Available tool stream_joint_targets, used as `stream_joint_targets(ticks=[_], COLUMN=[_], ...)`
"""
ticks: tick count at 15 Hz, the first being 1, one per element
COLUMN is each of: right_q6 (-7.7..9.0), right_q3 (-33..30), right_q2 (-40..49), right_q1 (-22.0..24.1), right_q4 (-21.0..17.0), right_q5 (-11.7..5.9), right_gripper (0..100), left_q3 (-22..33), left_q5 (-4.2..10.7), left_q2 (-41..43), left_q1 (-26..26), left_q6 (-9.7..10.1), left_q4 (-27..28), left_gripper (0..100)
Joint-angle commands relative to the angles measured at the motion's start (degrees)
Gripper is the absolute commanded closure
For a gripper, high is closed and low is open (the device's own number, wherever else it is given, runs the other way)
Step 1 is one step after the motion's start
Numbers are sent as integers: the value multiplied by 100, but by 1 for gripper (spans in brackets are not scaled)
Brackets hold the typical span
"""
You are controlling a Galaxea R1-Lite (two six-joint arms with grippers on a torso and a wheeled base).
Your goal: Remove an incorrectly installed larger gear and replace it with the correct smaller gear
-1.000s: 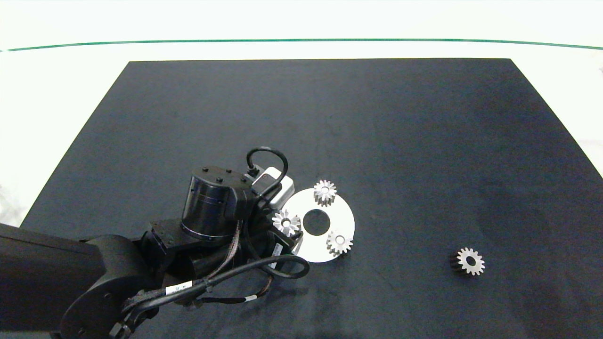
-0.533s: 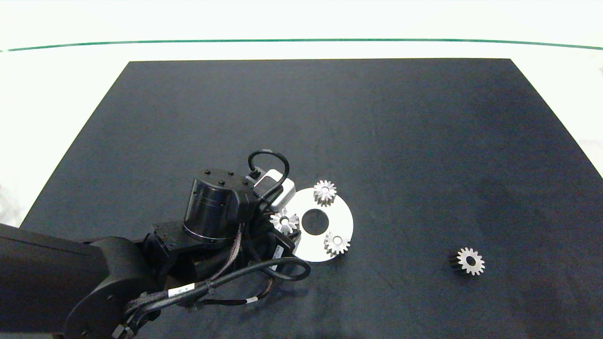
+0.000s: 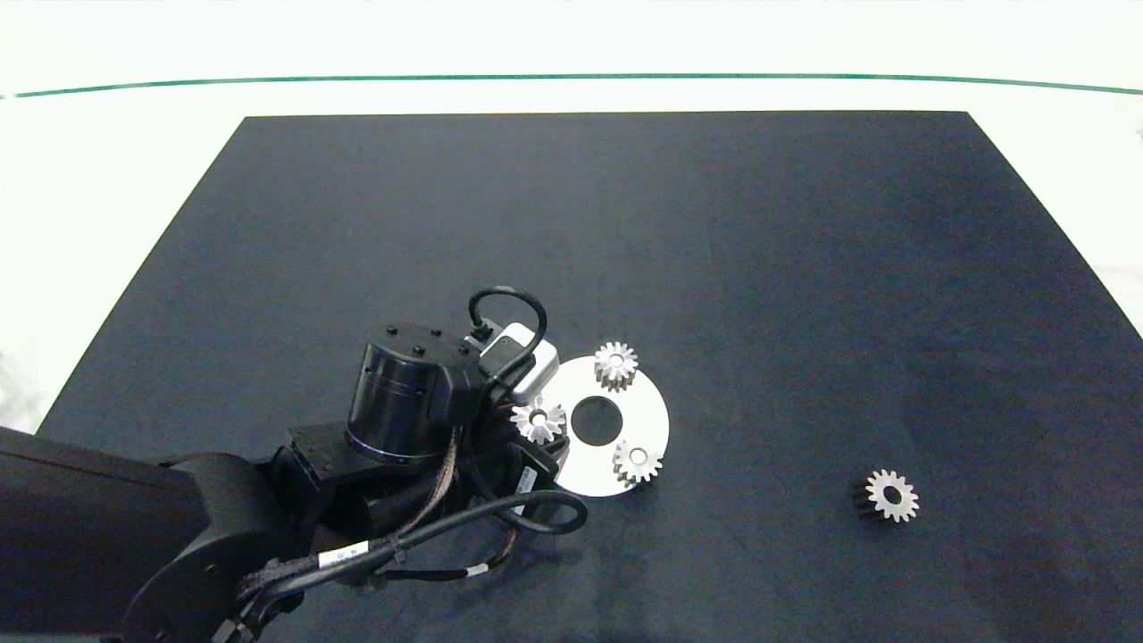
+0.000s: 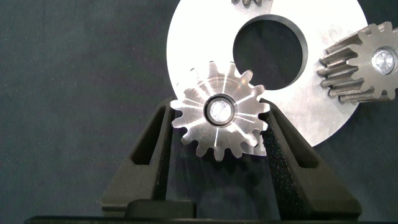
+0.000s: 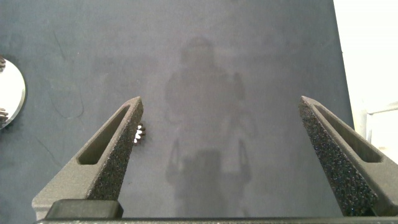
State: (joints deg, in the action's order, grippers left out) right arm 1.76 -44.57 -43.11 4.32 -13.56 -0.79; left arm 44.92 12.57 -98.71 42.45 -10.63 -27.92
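Observation:
The larger gear sits on a peg at the left side of a round silver plate. My left gripper is shut on the larger gear, with a foam pad against its teeth on each side. A shiny peg fills the gear's bore. The smaller gear lies alone on the black mat, far to the right of the plate, with its bore open. My right gripper is open over bare mat and is out of the head view.
Two narrower gears stand on pegs at the plate's far and near-right sides, around its centre hole. The left arm and its cables cover the mat's near left. The black mat lies on a white table.
The left arm has sunk slightly. The plate with its three gears has shifted a little left with it. The smaller gear has not moved.

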Motion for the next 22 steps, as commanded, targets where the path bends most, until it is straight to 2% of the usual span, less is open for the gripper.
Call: stream_joint_targets(ticks=[1, 4, 16, 19, 22], right_q6=[0, 0, 0, 0, 0], right_q3=[1, 1, 1, 1, -8], right_q2=[-5, -5, -5, -5, -5], right_q1=[-1, -1, -1, -1, -1], right_q4=[-7, -7, -7, -7, -7], right_q5=[0, 0, 0, 0, 0], right_gripper=[0, 0, 0, 0, 0], left_q3=[-1, -1, 61, 52, 52], left_q5=[9, 0, 9, 9, 26], left_q2=[-17, 18, 422, 651, 994], left_q1=[9, 9, 27, 9, -79], left_q6=[-9, 8, -97, -115, -106], left_q4=[-3, 14, 67, 313, 832], left_gripper=[70, 75, 75, 75, 75])
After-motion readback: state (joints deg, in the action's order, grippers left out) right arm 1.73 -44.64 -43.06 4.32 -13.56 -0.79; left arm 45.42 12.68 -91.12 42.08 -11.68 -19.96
